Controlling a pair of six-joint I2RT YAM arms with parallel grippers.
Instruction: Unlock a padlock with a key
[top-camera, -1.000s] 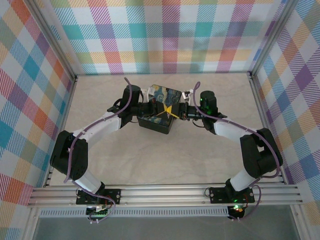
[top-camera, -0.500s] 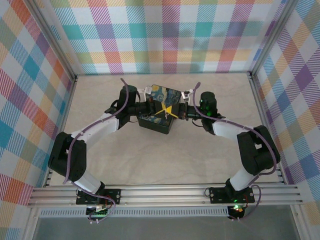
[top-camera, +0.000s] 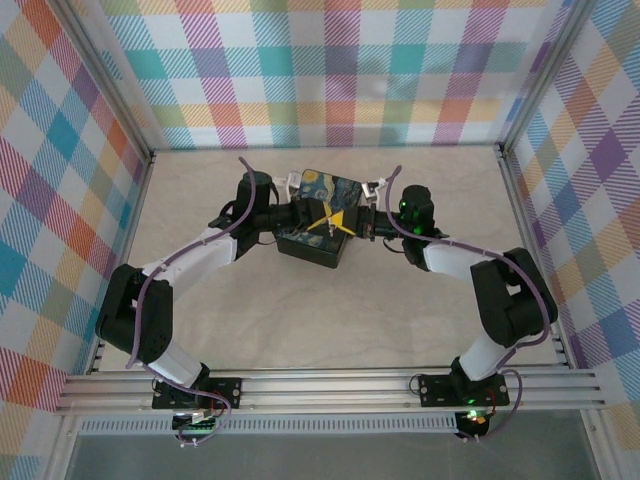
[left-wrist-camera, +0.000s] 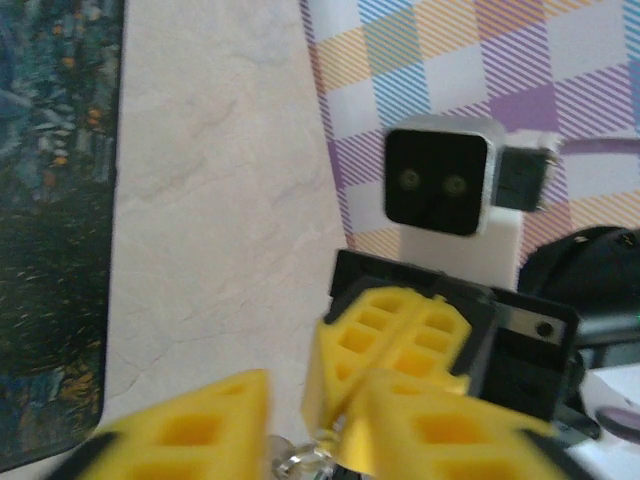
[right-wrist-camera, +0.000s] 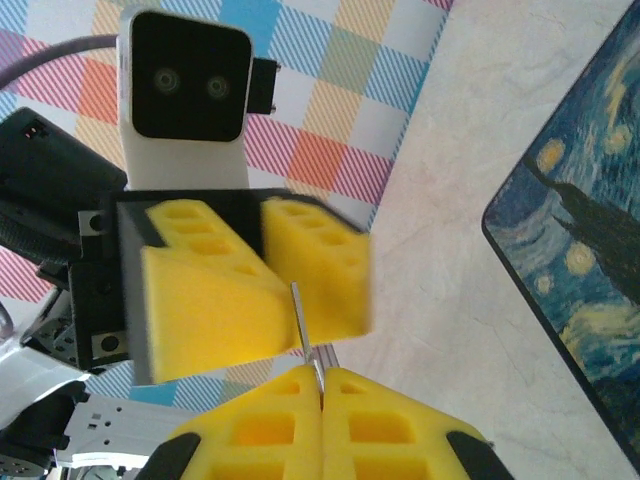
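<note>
back wall (top-camera: 340, 70): pastel plaid, many colours, runs along the worktop's far edge
left wall (top-camera: 50, 200): same plaid
right wall (top-camera: 600, 200): same plaid
worktop (top-camera: 330, 320): beige, marbled, matte
corner posts (top-camera: 105, 80): silver metal, at both far corners
rail (top-camera: 330, 390): ribbed aluminium, across the worktop's near edge
floor (top-camera: 400, 450): grey strip below the rail
light: even, soft, no hard shadows

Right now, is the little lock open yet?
Not yet, as far as I can tell. Done: the key is picked up, near the painted box. The right pincer is shut on the key; the left pincer is opening to let go of it. In hand: the key's tip sits right at the left pincer's fingers. Left: push it in, turn it, pop the lock open.
</note>
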